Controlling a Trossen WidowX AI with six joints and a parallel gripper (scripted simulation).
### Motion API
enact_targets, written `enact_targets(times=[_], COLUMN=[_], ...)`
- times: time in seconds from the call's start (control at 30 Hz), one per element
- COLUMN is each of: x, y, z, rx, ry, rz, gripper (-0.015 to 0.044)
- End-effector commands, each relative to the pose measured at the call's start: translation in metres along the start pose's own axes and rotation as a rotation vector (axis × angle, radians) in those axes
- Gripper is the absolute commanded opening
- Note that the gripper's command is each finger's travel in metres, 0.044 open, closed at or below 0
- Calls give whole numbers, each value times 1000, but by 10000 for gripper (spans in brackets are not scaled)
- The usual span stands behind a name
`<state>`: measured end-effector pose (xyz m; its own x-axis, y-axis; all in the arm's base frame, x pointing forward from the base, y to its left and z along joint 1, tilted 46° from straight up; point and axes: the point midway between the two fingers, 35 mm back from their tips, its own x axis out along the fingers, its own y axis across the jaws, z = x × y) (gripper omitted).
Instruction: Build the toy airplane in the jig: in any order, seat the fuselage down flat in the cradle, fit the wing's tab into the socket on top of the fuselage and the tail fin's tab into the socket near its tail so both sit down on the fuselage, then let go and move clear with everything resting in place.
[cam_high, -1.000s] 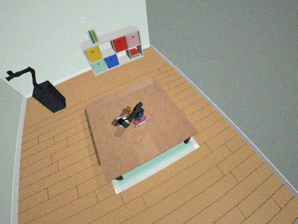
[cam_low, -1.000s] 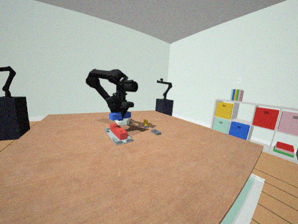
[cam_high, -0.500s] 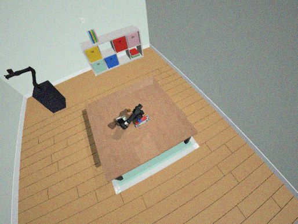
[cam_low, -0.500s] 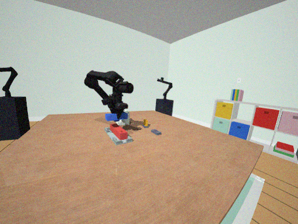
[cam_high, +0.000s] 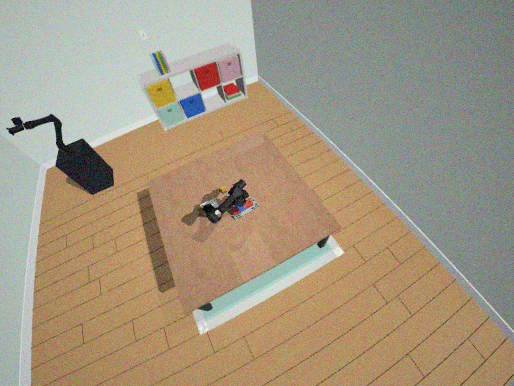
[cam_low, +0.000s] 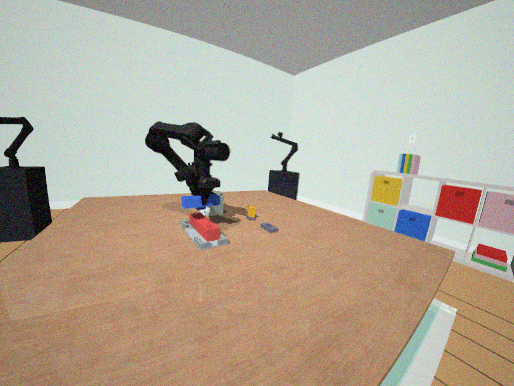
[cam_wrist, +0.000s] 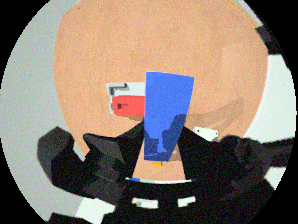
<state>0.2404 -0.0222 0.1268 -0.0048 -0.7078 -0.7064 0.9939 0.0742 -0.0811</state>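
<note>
A glossy black hand (cam_low: 204, 196) pinches a flat blue wing (cam_low: 200, 201) (a smooth rectangular slab) just above the matte wooden bench (cam_low: 250, 300). The blocky red fuselage (cam_low: 204, 226) lies in the grey jig (cam_low: 216, 243) nearby.

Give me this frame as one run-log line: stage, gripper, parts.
stage: carrying wing | gripper: shut on blue wing, held above table | red fuselage: in jig cradle | yellow tail fin: on table, unfitted
</note>
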Motion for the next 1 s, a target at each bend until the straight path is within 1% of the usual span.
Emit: enact_targets(times=[0.0, 0.8, 0.97], x=[3, 39, 37], y=[1, 0, 0], z=[1, 2, 1], rx=[0, 1, 5], ry=[-5, -7, -1], rz=[3, 4, 0], gripper=[195, 195, 161])
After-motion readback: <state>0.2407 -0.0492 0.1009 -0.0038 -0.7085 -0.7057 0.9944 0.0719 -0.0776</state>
